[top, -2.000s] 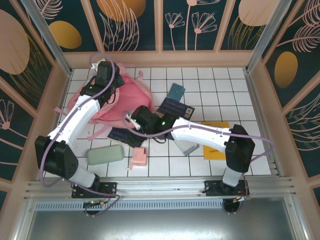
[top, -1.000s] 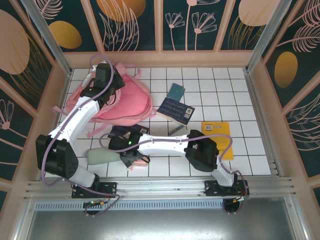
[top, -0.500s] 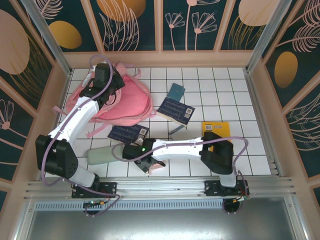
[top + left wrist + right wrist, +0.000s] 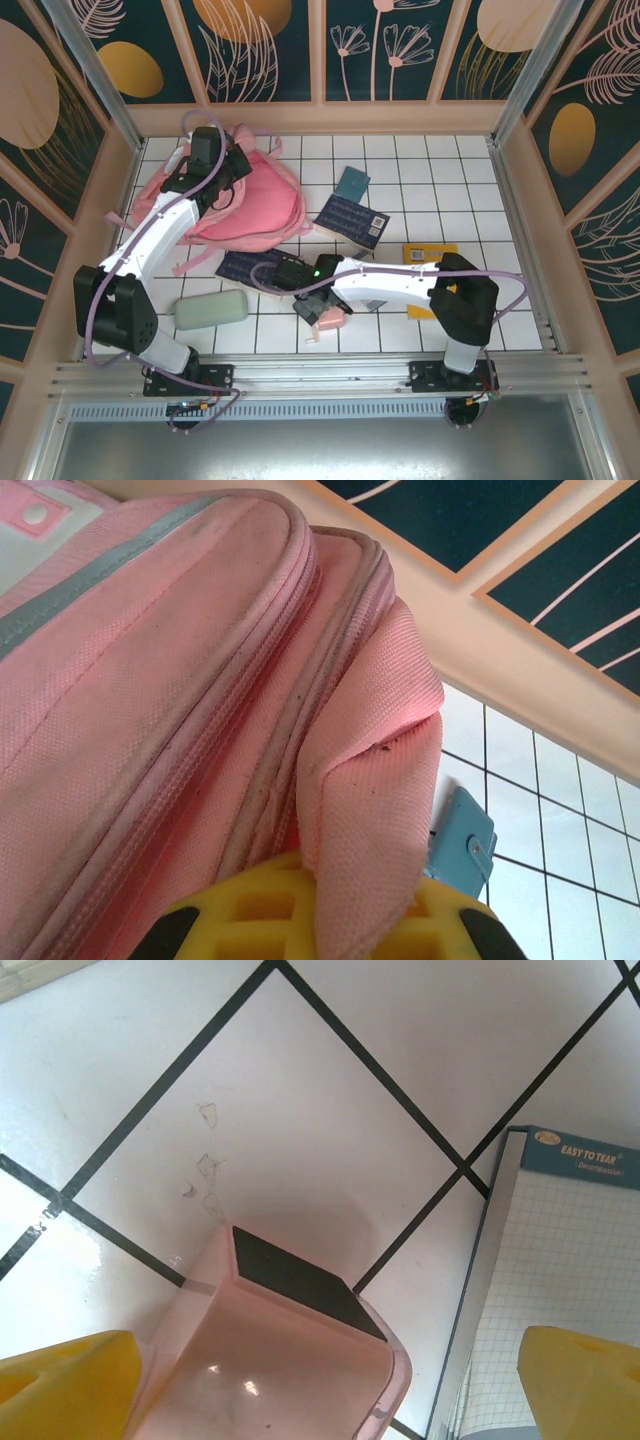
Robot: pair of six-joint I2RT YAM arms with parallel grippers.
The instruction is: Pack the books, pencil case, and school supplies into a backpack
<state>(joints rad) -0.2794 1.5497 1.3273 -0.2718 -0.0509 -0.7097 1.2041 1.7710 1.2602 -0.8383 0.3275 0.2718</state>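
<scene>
the small pink boxy plastic block lies on the white tiled table toward the near edge, just beside a grid-printed notepad, and the right gripper stands over it with its yellow fingers spread wide on either side. it looks light, rigid and glossy, so likely slick: best taken square across its two flat sides, low down. the left gripper is pinched tight on a fold of the big pink fabric backpack at the far left, and that soft cloth will probably sag shut unless it is held up.
</scene>
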